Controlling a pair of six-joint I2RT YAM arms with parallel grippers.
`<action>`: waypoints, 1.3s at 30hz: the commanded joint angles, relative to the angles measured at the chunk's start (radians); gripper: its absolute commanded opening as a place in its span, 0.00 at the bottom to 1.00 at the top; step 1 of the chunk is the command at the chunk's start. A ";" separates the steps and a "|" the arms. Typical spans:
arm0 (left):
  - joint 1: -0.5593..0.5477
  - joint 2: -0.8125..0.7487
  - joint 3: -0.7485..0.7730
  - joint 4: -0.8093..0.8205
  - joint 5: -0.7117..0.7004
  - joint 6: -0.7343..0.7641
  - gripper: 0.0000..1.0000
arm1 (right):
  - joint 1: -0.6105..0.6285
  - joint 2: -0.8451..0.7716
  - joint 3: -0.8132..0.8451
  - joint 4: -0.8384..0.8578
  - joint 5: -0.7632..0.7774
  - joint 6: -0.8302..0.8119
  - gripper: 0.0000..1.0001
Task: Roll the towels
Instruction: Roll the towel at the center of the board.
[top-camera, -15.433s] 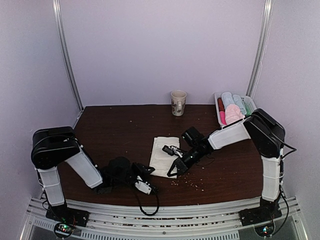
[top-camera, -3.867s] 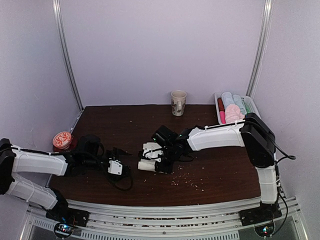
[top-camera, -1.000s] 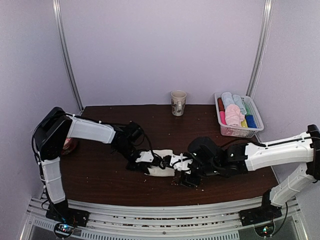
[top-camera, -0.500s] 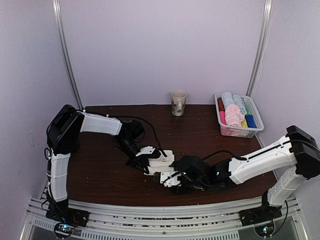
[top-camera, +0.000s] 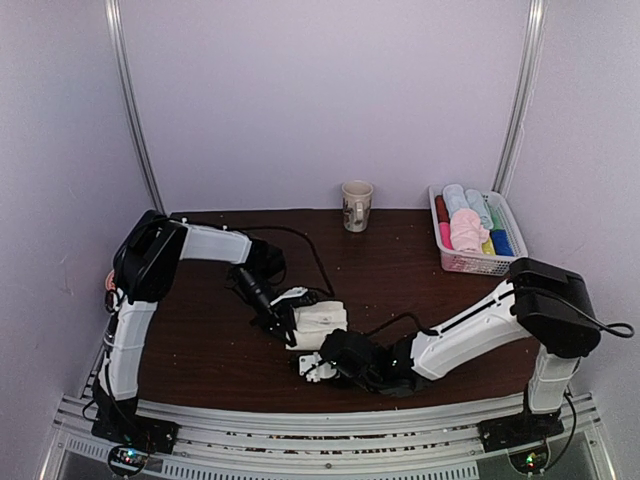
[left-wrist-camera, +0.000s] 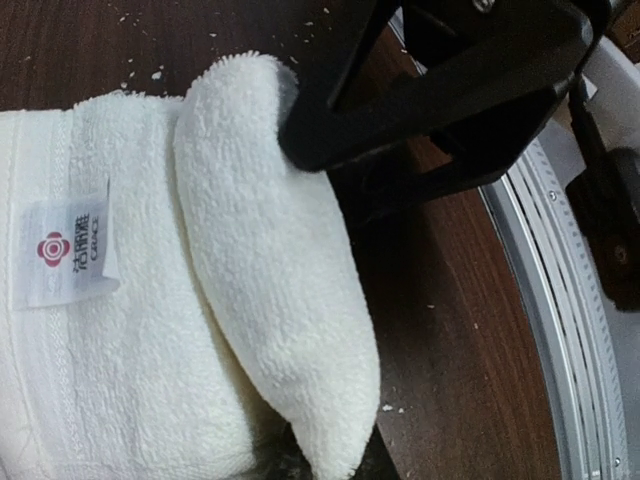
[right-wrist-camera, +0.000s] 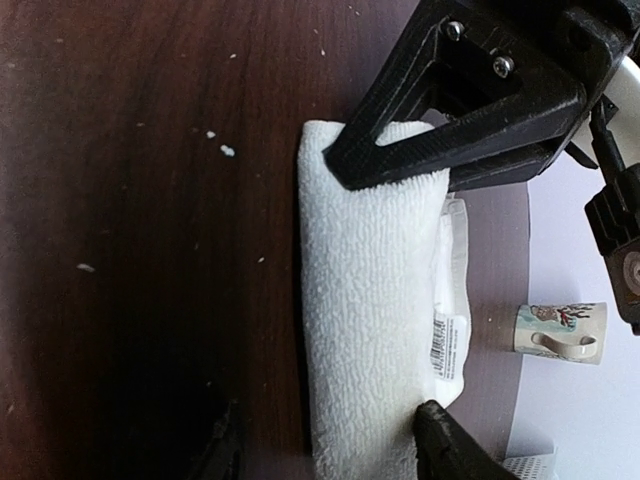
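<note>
— Mid-tabletop (top-camera: 200, 340), toward the near edge: cream towel (top-camera: 326, 320), bunched into a thick loose roll, label (left-wrist-camera: 68, 245) facing up.

— Who's holding it?

— Left gripper (top-camera: 292, 320). Fingers (left-wrist-camera: 430, 90) pinched tight on a doubled-over flap at the towel's left end. Right gripper (top-camera: 312, 366) sits just at its near edge with its fingers (right-wrist-camera: 470, 110) apart. Its wrist view puts the towel between them, one tip at the towel's end. I can't confirm contact.

— Progress?

— Roughly halfway, my read. Pink towel (top-camera: 465, 228) is already in the basket (top-camera: 478, 268) at the far right, bundled among the other rolled ones (counting that as done). The cream one looks partly rolled. The flap is loose and the ends are uneven. What's left: tighten the roll, then probably put it in the basket.

— Surface?

— Dark brown wood, smooth, with pale crumbs (right-wrist-camera: 228, 151) scattered around the work area. Cloth should slide on it more than grip, so I'd expect the roll to need pinning.

— Room?

— Plain lilac walls (top-camera: 330, 100) on three sides, metal poles (top-camera: 135, 110) in the back corners. Cup (top-camera: 356, 205) at the back edge, well apart from the towel.
</note>
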 joint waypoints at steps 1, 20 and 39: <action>0.018 0.060 0.014 -0.090 -0.049 0.022 0.00 | 0.002 0.074 0.050 0.026 0.105 -0.014 0.53; 0.080 -0.230 -0.078 0.102 -0.093 -0.046 0.78 | -0.036 0.109 0.187 -0.323 -0.177 0.160 0.02; 0.089 -0.937 -0.979 1.113 -0.308 -0.048 0.82 | -0.184 0.171 0.531 -0.763 -0.674 0.352 0.04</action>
